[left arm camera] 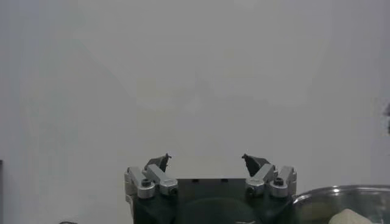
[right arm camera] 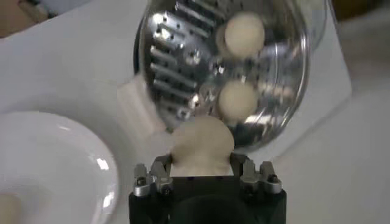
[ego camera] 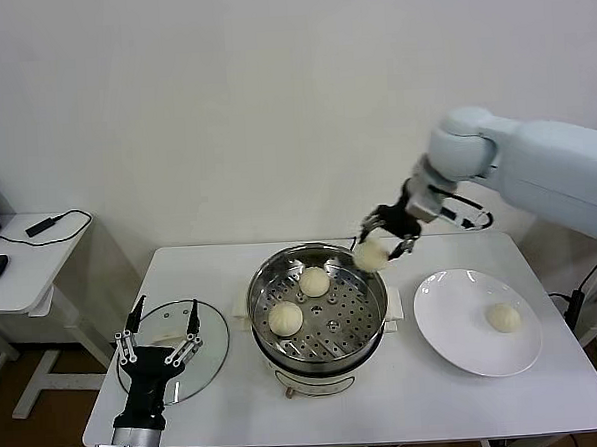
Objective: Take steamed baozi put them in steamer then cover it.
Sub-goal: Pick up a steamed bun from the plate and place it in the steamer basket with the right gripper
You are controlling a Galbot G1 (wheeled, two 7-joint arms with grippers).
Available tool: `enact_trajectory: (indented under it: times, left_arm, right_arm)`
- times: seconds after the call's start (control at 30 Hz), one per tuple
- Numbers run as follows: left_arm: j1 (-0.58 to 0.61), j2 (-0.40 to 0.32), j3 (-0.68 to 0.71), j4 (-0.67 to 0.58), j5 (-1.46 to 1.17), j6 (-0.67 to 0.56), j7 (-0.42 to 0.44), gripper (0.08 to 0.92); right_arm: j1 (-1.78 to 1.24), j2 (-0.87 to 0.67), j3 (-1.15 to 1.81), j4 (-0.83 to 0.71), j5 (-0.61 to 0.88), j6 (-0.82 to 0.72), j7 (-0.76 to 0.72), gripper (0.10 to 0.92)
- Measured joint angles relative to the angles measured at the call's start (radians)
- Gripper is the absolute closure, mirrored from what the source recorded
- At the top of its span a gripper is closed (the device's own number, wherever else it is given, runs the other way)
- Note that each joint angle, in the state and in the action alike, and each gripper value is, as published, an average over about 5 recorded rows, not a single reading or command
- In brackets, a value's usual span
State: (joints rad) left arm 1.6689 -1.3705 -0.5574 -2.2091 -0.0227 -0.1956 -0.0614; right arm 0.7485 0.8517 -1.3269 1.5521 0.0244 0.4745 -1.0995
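Right gripper (ego camera: pixel 385 241) jaws gripping baozi (ego camera: pixel 370 255) between them, hanging over steamer (ego camera: pixel 318 305) rim. Left gripper (ego camera: pixel 162 331) idling above cover (ego camera: pixel 209 338), jaws wide.

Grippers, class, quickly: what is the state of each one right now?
Left gripper: open, empty, above the lid.
Right gripper: shut on a bun, over the steamer rim.

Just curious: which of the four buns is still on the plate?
The lone bun on the white plate. Two others lie in the steamer, and the right gripper holds the fourth.
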Motion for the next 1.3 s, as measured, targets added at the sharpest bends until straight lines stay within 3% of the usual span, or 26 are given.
enact_trajectory:
  times: [0.3,0.93,1.2,1.3]
  left_arm:
    - [0.006,-0.001,-0.002,-0.007,-0.002,0.000,0.000,0.177]
    - [0.000,0.000,-0.008,-0.008,-0.008,-0.003,-0.006,0.177]
    - [-0.001,-0.001,-0.011,-0.004,-0.010,-0.007,-0.006,0.177]
    - [-0.001,-0.001,-0.013,-0.004,-0.010,-0.008,-0.006,0.177]
  right_arm:
    - [-0.035,0.063,-0.012,0.082,-0.119,0.093,-0.005,0.362]
    - [-0.188,0.139,0.027,0.108,-0.282,0.186,0.002,0.352]
    - [-0.207,0.156,0.026,0.115,-0.298,0.210,-0.001,0.324]
    - [-0.212,0.160,0.026,0.115,-0.305,0.218,-0.002,0.272]
